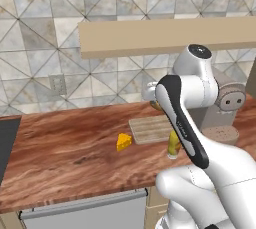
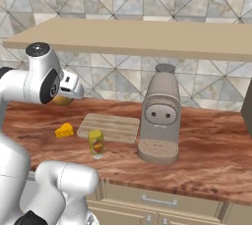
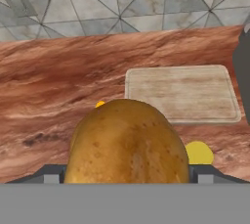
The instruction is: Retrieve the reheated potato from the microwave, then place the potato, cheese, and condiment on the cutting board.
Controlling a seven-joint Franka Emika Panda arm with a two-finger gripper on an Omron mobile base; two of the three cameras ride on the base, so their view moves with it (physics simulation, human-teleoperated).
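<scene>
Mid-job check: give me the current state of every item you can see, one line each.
Golden-brown oval potato: held between the gripper's fingers, above the counter, not yet on the board.
Two-finger gripper: closed on the potato.
Light tan wooden cutting board: flat on the counter, bare.
Yellow cheese wedge: on the counter, left of the board.
Slim yellow condiment bottle: upright, in front of the board.
</scene>
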